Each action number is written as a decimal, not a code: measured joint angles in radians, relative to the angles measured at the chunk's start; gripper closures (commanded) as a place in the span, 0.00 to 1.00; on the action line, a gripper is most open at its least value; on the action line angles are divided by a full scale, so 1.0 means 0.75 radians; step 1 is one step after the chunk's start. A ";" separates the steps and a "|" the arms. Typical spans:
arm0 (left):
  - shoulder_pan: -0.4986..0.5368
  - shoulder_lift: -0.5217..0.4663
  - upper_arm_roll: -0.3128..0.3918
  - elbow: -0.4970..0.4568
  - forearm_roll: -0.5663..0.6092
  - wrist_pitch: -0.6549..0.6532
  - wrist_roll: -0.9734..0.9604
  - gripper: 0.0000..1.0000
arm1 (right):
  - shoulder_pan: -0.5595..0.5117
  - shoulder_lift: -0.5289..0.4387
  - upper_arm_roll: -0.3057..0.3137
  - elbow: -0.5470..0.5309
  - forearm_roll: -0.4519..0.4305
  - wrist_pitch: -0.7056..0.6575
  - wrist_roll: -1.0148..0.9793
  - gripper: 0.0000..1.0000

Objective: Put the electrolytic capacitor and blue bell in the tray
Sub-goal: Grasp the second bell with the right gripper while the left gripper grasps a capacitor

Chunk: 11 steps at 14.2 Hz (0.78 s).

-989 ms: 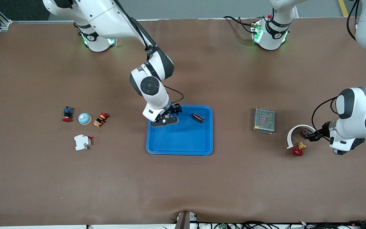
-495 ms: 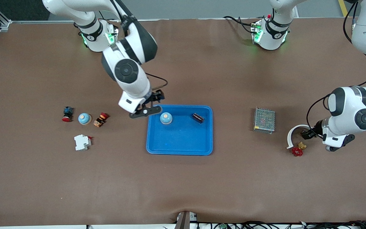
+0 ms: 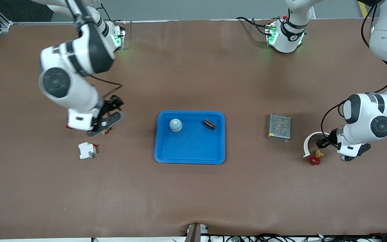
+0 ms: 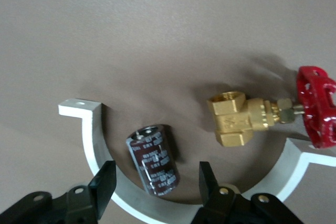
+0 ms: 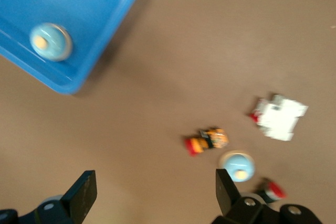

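Inside the blue tray (image 3: 190, 148), a blue bell (image 3: 175, 125) and a dark electrolytic capacitor (image 3: 209, 124) lie apart along its edge farthest from the front camera. Right gripper (image 5: 152, 195), jaws wide and empty, hangs over a second blue bell (image 5: 237, 167) and an orange-red button switch (image 5: 206, 140). Left gripper (image 4: 156, 190), jaws parted, straddles another capacitor (image 4: 153, 159) inside a white curved bracket (image 4: 89, 129), beside a brass valve (image 4: 236, 118).

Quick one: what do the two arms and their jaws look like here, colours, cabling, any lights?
Both arms are glossy white with dark grey or black joint bands and round dark caps at the wrist joints. Thin black cables loop along each forearm. Green lights glow at both bases. The left gripper and right gripper are black, each with two flat black jaws and small silver screws on the body.
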 measured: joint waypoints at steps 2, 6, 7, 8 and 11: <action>0.000 0.003 0.000 0.000 0.000 0.001 0.011 0.36 | -0.116 0.002 -0.001 -0.012 0.000 0.004 -0.236 0.00; 0.006 0.013 0.001 0.000 0.008 0.001 0.042 0.53 | -0.248 0.004 0.000 -0.086 0.000 0.111 -0.538 0.00; 0.007 0.017 0.002 0.000 0.011 0.001 0.042 0.65 | -0.270 0.005 0.000 -0.138 0.000 0.182 -0.598 0.00; 0.007 0.019 0.002 0.000 0.013 0.001 0.042 0.75 | -0.295 0.008 0.000 -0.197 0.000 0.258 -0.656 0.00; 0.007 0.023 0.001 0.001 0.015 0.001 0.042 1.00 | -0.363 0.014 0.000 -0.365 0.000 0.445 -0.767 0.00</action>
